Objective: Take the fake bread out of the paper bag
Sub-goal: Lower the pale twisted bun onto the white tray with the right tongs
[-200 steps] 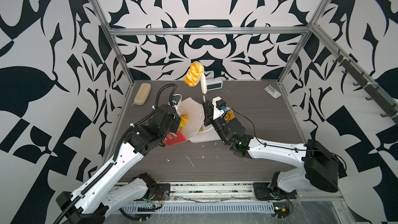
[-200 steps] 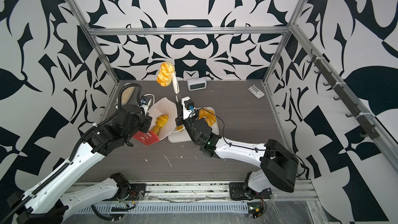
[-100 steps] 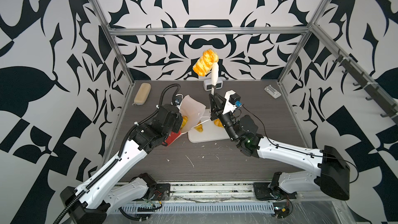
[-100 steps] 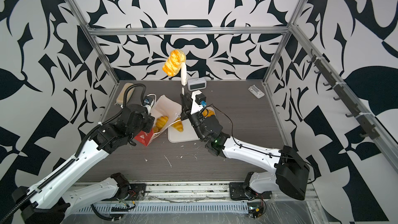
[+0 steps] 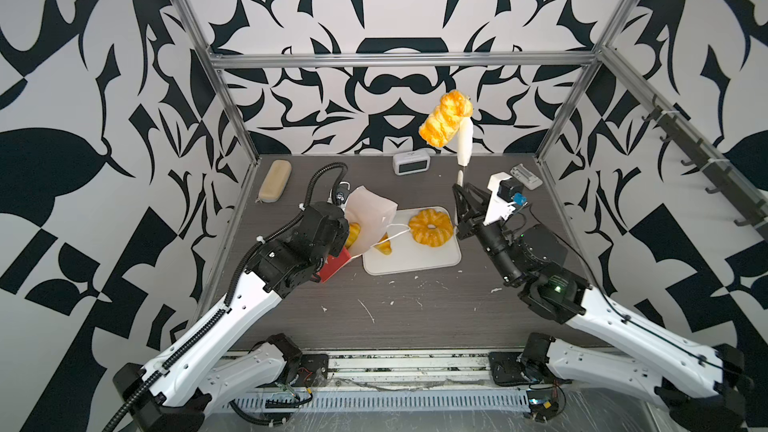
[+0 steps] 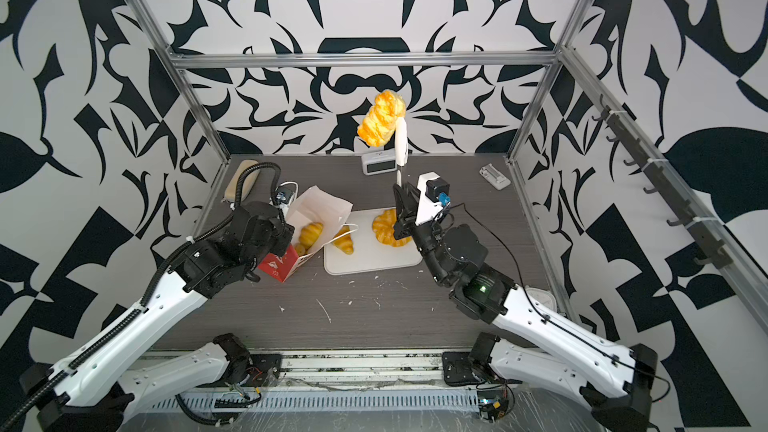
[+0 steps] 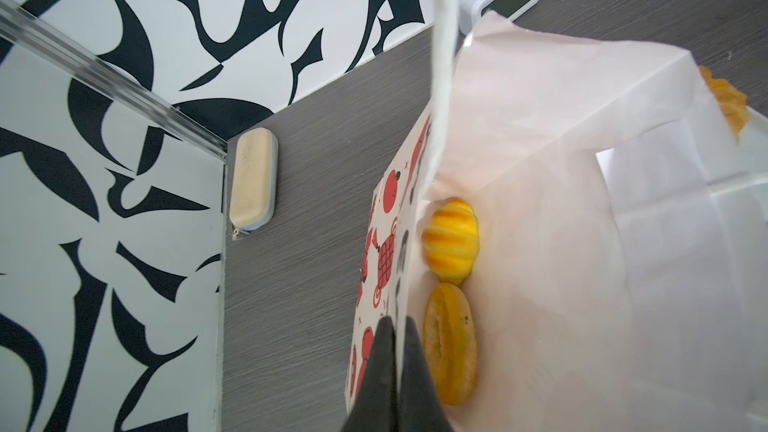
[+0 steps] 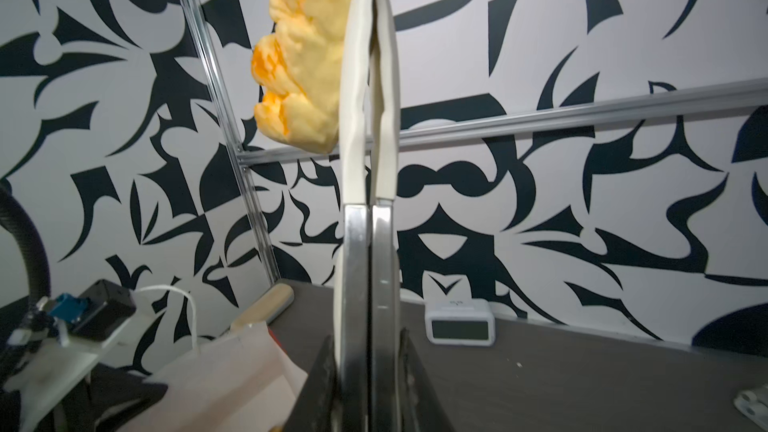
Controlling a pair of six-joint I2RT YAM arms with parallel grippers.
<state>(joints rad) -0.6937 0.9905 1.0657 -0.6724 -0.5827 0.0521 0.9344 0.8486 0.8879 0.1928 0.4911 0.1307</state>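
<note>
Leaning at nine o'clock of the flat white tray (image 5: 415, 265): the red-and-white printed paper bag (image 5: 368, 214), wall pinched between closed jaws of left gripper (image 7: 395, 326). Clamped in right gripper (image 5: 459, 197): white-tipped metal tongs (image 5: 464, 143), nipped onto the pale braided toy roll (image 5: 445, 118) — aloft toward twelve o'clock of tray. Probably light, glossy, slippery — best squeezed mid-body. Inside bag, not yet fetched: golden croissant-like roll (image 7: 451, 238), small oval bun (image 7: 451, 342).

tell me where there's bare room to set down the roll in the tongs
Free: the near strip of the tray, in front of the large ring and croissant; the table in front of the tray, only crumbs; the back strip between tan case and clock. Crowded: the tray's far half and its left edge by the paper bag.
</note>
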